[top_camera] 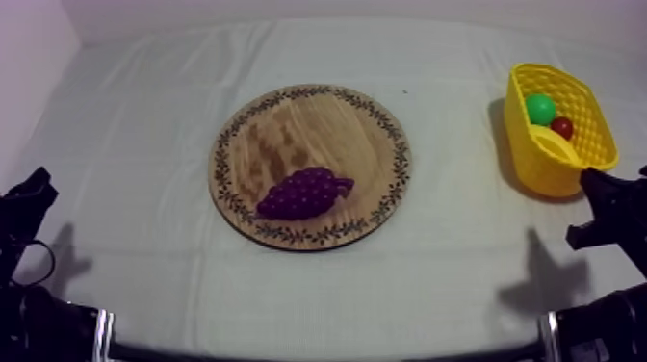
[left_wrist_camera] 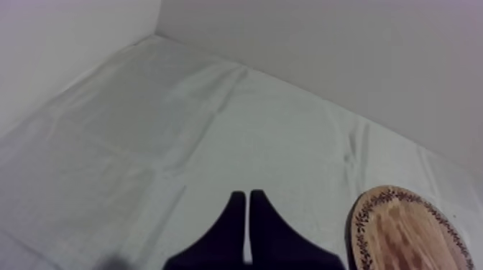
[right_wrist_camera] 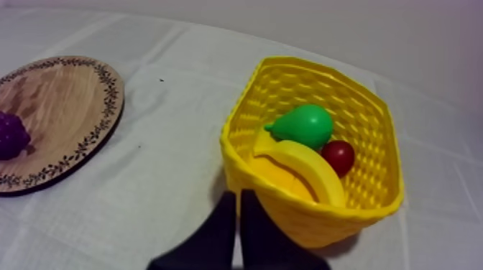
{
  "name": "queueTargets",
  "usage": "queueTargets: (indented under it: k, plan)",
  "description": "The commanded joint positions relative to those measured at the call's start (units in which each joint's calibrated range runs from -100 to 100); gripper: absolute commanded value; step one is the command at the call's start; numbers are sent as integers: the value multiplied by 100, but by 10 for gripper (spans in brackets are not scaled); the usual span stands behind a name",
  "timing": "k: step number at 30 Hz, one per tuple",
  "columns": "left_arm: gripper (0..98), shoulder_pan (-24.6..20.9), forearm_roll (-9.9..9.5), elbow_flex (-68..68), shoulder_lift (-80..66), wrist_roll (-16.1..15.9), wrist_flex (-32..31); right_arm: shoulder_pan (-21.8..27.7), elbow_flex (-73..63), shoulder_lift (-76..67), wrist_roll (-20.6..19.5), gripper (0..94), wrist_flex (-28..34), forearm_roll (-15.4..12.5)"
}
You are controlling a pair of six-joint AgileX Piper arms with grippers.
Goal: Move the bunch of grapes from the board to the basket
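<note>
A purple bunch of grapes (top_camera: 304,193) lies on the near part of the round wooden board (top_camera: 289,125) in the middle of the table. The yellow basket (top_camera: 578,164) stands at the far right and holds a green pear (top_camera: 540,108), a small red fruit (top_camera: 562,127) and a banana (top_camera: 553,144). My left gripper (top_camera: 38,183) rests low at the left edge, shut on nothing; its fingers (left_wrist_camera: 248,205) lie together over bare cloth beside the board (left_wrist_camera: 410,230). My right gripper (top_camera: 592,183) sits just before the basket, shut, its tips (right_wrist_camera: 238,201) in the air short of the basket's near wall (right_wrist_camera: 287,208). The grapes (right_wrist_camera: 11,135) lie far off.
Grey-white cloth covers the table. Bare cloth lies between the board and the basket and all round the board. A pale wall runs along the back and the left.
</note>
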Motion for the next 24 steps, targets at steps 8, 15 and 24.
queueTargets:
  k: [8,15,24]
  plan:
    - [0,-1,1,4,3,1,3,-122,3,-5,31,3,1,1]
    - [0,-1,1,4,3,1,3,-943,3,-11,26,3,1,3]
    - [0,-1,1,4,3,1,3,-1538,-23,6,-230,4,73,3]
